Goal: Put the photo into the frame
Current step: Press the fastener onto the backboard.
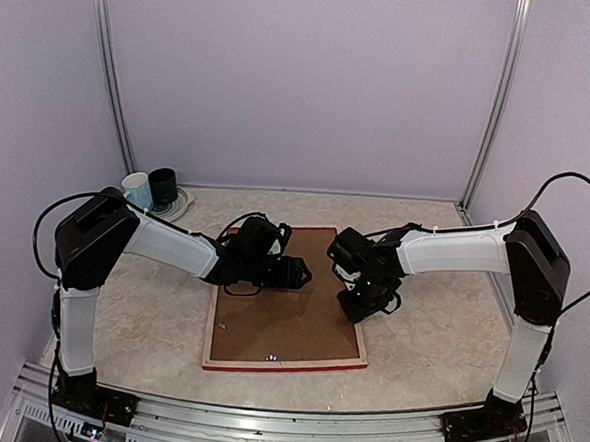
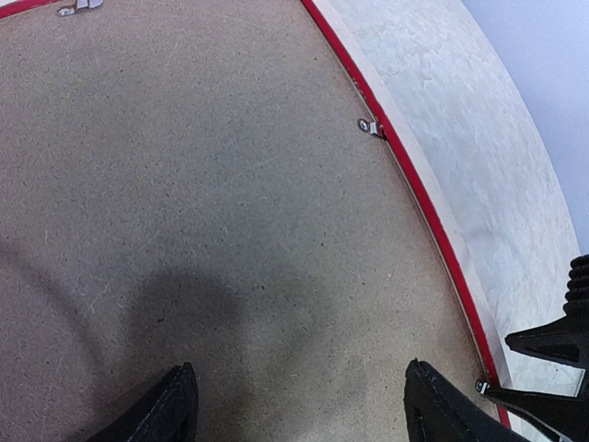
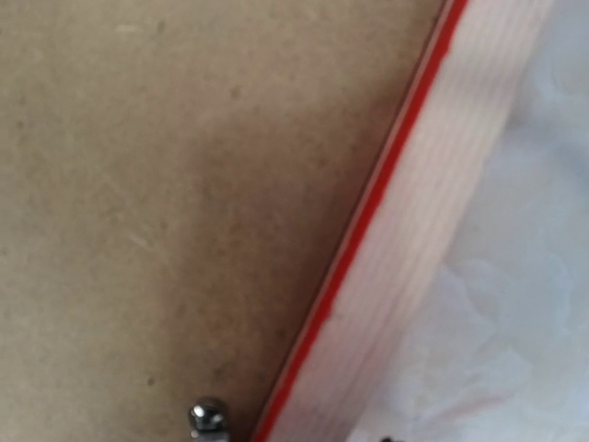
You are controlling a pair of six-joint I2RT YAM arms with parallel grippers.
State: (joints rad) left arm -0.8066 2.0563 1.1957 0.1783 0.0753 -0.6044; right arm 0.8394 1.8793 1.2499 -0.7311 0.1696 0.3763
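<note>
The frame lies face down in the middle of the table, its red edge and pale wood side showing. A brown backing board fills its back, with small metal clips along the rim. The photo is hidden. My left gripper hovers over the board's middle, its jaws open and nothing between them. My right gripper is down at the frame's right edge. In the left wrist view its fingertips stand a little apart beside a clip. Its own view shows no fingers.
A white cup and a dark cup stand on a plate at the back left corner. Pale walls and metal posts close in the back and sides. Bare marbled tabletop lies right of the frame.
</note>
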